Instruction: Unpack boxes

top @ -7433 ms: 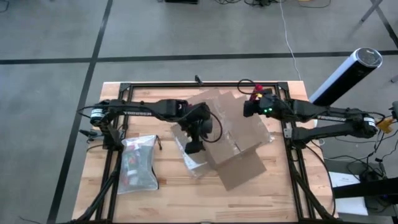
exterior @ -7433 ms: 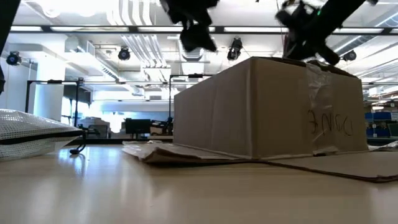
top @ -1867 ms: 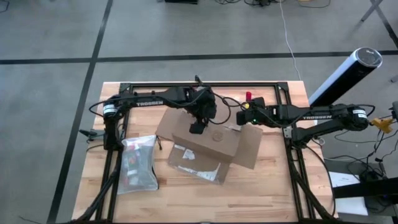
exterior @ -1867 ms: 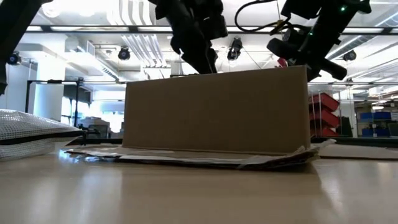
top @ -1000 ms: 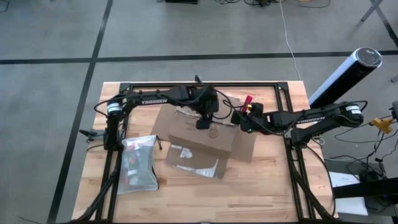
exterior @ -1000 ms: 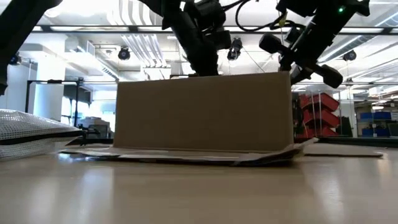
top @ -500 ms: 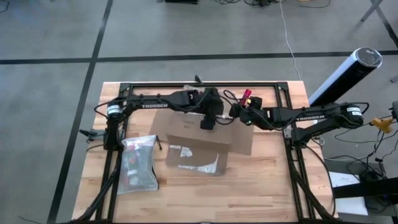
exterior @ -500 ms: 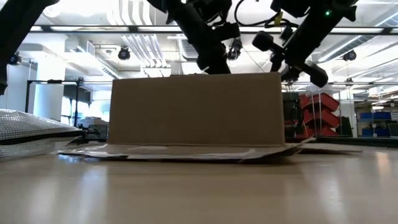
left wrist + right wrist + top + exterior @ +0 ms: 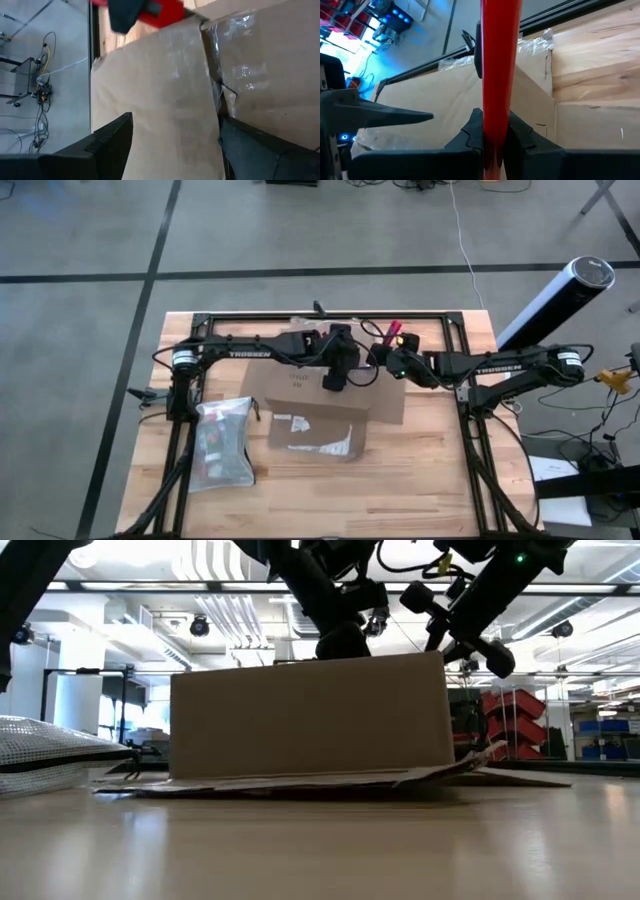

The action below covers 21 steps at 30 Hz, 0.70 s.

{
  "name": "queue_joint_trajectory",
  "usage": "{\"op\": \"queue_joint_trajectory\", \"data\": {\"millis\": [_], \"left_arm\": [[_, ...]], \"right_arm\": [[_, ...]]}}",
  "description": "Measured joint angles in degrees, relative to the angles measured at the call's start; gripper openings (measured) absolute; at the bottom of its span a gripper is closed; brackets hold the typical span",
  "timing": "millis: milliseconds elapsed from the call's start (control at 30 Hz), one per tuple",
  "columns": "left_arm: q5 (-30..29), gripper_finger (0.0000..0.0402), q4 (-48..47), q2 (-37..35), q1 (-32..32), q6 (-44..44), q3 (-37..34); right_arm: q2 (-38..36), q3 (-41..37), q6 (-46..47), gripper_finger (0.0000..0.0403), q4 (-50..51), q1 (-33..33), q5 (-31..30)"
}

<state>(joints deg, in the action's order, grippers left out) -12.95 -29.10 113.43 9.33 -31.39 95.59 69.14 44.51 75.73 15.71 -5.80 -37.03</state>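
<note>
The brown cardboard box [image 9: 320, 395] [image 9: 310, 720] stands mid-table. Its flaps lie splayed on the wood: a near one bears white labels [image 9: 310, 435], and another lies at the right [image 9: 388, 402]. My left gripper [image 9: 334, 377] [image 9: 172, 135] is open on the box's top near its far edge. My right gripper [image 9: 386, 348] [image 9: 492, 135] hovers over the box's far right corner, shut on the red utility knife [image 9: 393, 331] [image 9: 497, 65]. A translucent zip pouch [image 9: 222, 442] lies flat at the near left. My left gripper slants down from the far left, with its spread fingers [image 9: 112, 142] on the box's top panel [image 9: 160, 100], beside a taped seam [image 9: 215, 95]. The picture's edge hides the fingertips, so I cannot tell whether they catch an edge. My right gripper pinches one end of the knife's red handle [image 9: 495, 117] between its two fingers. The knife runs straight on past the fingertips, along the fingers. It is lifted clear, above the box's far right corner.
Black frame rails [image 9: 320, 315] run around the table's far edge and sides. A grey and white cylinder [image 9: 555, 295] stands off the table at the right. Bare wood [image 9: 330, 500] stretches along the near edge.
The box has turned on the table from skewed to square with the table's edges and has slid a little toward the left, its flaps dragging along. My left gripper has gone toward the far edge on the box's top and has rolled. My right gripper has tipped and sunk slightly with the knife.
</note>
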Motion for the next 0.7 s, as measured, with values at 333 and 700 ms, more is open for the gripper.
{"op": "queue_joint_trajectory", "data": {"millis": [333,700], "left_arm": [[0.5,0.0274,0.7,0.0,-0.8,-0.1,0.3],[-5.0,0.0274,0.4,2.1,-0.8,-1.0,0.3]], "right_arm": [[0.0,0.1,-1.4,0.0015,-4.8,-0.2,0.0],[0.0,0.1,-1.9,0.0015,-1.8,-0.2,-0.7]]}}
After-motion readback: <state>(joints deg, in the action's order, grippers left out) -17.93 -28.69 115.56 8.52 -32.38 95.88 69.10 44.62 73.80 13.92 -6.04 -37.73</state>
